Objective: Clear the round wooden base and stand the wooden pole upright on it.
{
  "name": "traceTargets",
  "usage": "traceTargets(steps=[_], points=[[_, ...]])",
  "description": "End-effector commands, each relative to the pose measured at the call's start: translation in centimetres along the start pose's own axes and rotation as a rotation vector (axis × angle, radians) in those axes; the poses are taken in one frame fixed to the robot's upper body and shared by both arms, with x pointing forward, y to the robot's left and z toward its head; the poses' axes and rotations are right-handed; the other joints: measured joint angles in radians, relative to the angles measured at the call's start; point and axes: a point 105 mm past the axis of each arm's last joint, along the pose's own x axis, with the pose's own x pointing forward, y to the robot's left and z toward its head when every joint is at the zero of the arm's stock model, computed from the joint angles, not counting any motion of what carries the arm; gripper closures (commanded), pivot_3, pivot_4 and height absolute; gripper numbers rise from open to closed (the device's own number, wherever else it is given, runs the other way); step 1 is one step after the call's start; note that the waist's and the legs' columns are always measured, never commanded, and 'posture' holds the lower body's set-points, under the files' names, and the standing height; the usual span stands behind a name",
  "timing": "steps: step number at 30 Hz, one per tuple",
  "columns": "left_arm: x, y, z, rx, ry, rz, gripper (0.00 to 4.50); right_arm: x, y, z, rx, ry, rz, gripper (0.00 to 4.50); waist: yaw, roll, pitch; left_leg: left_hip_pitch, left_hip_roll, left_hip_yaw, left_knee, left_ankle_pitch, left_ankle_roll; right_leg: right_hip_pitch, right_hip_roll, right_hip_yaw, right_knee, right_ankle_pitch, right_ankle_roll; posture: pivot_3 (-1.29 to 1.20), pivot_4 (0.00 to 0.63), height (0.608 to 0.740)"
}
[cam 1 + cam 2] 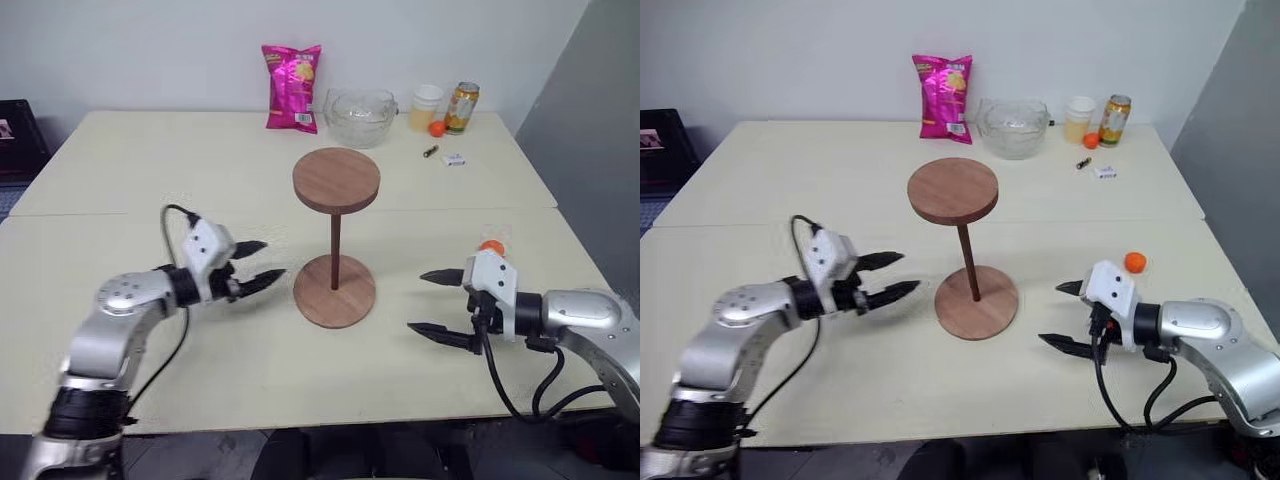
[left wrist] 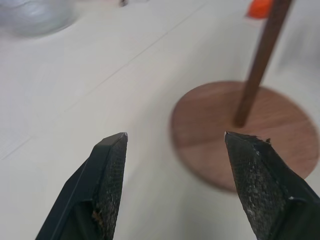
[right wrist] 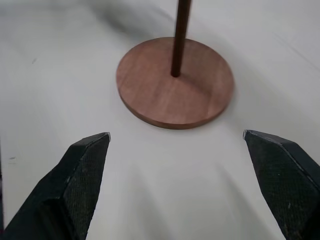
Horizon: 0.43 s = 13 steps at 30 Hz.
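The round wooden base [image 1: 348, 300] lies flat in the middle of the cream table. The wooden pole [image 1: 336, 245] stands upright in its centre, its fixed disc [image 1: 336, 180] on top. My left gripper [image 1: 272, 258] is open just left of the base, level with it and apart from the pole, with nothing between its fingers. My right gripper [image 1: 416, 302] is wide open to the right of the base, pointing at it and holding nothing. The base [image 3: 160, 90] and the pole [image 3: 180, 35] appear ahead of the fingers in the right wrist view, and the base [image 2: 270, 140] shows in the left wrist view.
At the table's far edge stand a pink snack bag [image 1: 292, 88], a glass bowl [image 1: 360, 117], a cup [image 1: 426, 106] and a can [image 1: 462, 107]. A small orange ball [image 1: 1134, 262] lies near my right wrist. A battery [image 1: 430, 152] and a small white box [image 1: 454, 159] lie at the back right.
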Motion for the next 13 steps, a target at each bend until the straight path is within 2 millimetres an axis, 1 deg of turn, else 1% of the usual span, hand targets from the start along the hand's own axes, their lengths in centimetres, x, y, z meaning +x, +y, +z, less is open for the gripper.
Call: traceTargets(steps=[1, 2, 6, 8, 11, 13], points=[[-2.3, 0.6, 0.9, 0.073, 0.030, 0.110, 1.30, -0.9, -1.0, 1.0, -0.051, -0.038, -0.013, 0.00, 0.001, 0.001, 0.000, 0.000, 0.000, 0.000, 0.000, 0.000, 0.000, 0.000, 0.000, 0.000, 0.000, 0.000, 0.000, 0.00, 0.150, 0.740], [-2.7, 0.6, 0.9, 0.077, 0.036, 0.126, 1.30, -1.0, -1.1, 1.0, -0.054, -0.039, -0.013, 0.00, 0.003, 0.001, 0.001, 0.000, 0.000, 0.000, 0.000, 0.000, 0.000, 0.000, 0.000, 0.000, 0.000, 0.000, 0.000, 0.00, 0.150, 0.740], [-5.3, 0.4, 0.1, 0.027, 0.060, 0.220, 1.30, -2.1, -2.5, 1.2, -0.106, -0.084, -0.028, 0.00, 0.004, 0.001, 0.001, 0.000, 0.000, 0.000, 0.000, 0.000, 0.000, 0.000, -0.001, 0.000, -0.001, 0.001, -0.001, 0.00, 0.150, 0.740], [-6.2, 0.0, 0.3, 0.012, 0.029, 0.234, 1.30, -2.6, -2.8, 0.8, -0.113, -0.089, -0.014, 0.00, 0.004, 0.001, 0.001, 0.000, 0.000, 0.000, 0.000, 0.000, 0.000, 0.000, -0.001, 0.000, -0.001, 0.001, -0.002, 0.00, 0.150, 0.740], [-6.7, -0.2, -0.2, 0.009, 0.071, 0.242, 1.30, -3.0, -3.0, 0.3, -0.113, -0.091, -0.004, 0.00, 0.007, 0.001, 0.001, 0.000, 0.000, 0.000, 0.000, 0.000, 0.000, 0.000, -0.001, 0.000, -0.001, 0.001, -0.002, 0.00, 0.150, 0.740], [-6.9, -0.1, -0.3, 0.011, 0.063, 0.253, 1.30, -3.1, -3.2, 0.2, -0.116, -0.089, 0.004, 0.00, 0.007, 0.001, 0.001, 0.000, 0.000, 0.000, 0.000, 0.000, 0.000, 0.001, -0.001, 0.000, -0.001, 0.001, -0.002, 0.00, 0.150, 0.740]])
